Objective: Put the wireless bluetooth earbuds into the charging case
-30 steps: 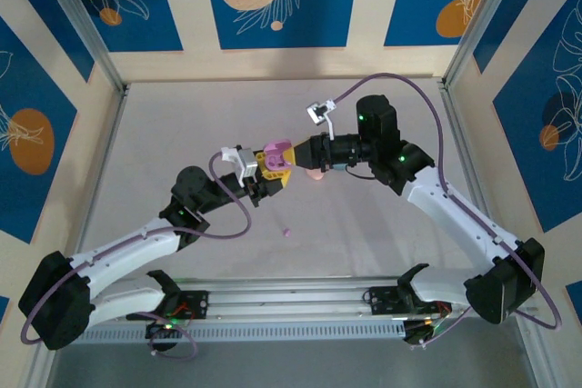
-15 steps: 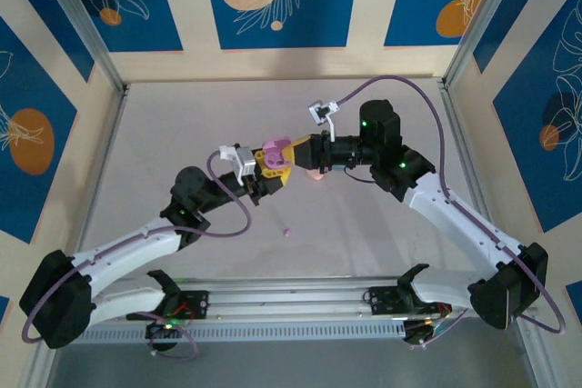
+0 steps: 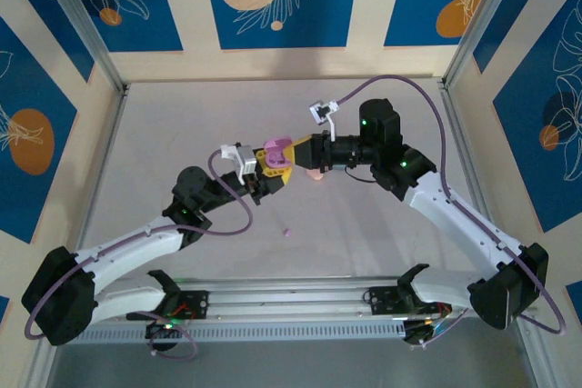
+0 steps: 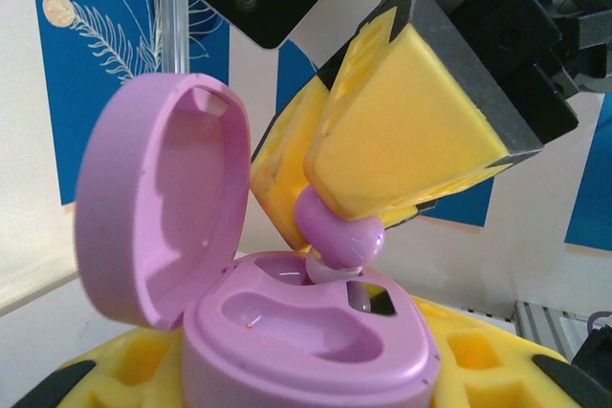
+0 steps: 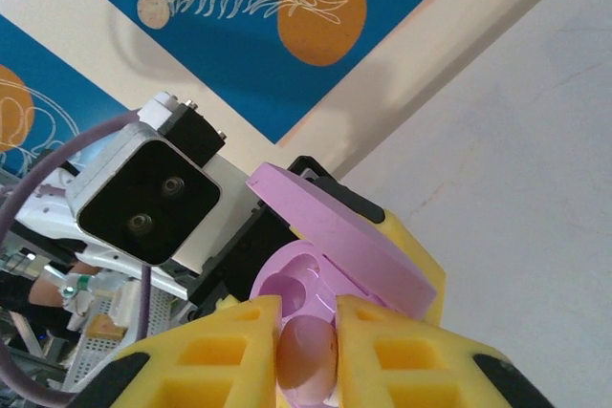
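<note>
From above, the left hand (image 3: pixel 270 173) clasps the open lilac oval plastic charging case (image 3: pixel 275 148). In the left wrist view, the small rounded lilac earbud (image 4: pixel 339 236) touches the socket (image 4: pixel 375 301) at the case's 1 o'clock. In the right wrist view, the right hand (image 5: pixel 308 320) pinches it; if tilted, I think it may jam or slip.

At the bottom of the frame, the right gripper (image 5: pixel 308 322) pinches a pinkish earbud (image 5: pixel 306 362) between its yellow fingers (image 5: pixel 225 351). Just above the earbud sits the open pink charging case (image 5: pixel 292 289), its lid (image 5: pixel 335 226) tilted up. Grey bench (image 5: pixel 535 188) lies at the right.
</note>
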You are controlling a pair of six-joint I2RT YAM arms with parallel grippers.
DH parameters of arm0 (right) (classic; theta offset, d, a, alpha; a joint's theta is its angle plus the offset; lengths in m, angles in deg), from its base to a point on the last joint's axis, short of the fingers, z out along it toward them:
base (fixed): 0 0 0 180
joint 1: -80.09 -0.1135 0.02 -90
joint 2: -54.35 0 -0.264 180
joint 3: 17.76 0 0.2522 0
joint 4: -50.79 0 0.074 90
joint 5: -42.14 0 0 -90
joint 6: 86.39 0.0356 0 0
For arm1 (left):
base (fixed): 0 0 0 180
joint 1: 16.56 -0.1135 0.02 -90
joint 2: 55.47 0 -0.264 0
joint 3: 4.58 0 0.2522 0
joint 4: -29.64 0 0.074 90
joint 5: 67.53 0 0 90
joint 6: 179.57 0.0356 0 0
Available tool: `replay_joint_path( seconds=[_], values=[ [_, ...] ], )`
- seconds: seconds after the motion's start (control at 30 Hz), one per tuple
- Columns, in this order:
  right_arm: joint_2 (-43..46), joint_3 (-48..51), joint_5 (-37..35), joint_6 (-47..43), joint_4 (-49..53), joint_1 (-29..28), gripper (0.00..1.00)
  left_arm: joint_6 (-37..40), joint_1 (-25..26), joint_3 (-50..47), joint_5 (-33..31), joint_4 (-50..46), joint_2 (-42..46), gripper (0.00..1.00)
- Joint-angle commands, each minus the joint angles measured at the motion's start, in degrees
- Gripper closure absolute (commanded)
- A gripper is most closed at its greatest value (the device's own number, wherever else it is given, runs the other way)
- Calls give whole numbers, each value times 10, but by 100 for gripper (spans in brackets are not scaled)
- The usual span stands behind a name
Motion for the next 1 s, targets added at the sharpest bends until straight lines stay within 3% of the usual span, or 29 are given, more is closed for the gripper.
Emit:
replay_joint_path(
  seconds=[0.0,0.47,0.7,0.97],
  values=[
    [-8,-17,-39,-51,72,-2,76,-2,5,10,26,44,11,79],
    [-22,-50,-67,-74,115,-21,69,2,5,14,30,34,9,79],
    [-21,-82,-72,-64,143,-23,55,14,5,14,26,13,13,79],
    [-22,-112,-72,-52,175,-23,53,21,5,11,14,-3,19,79]
  ],
)
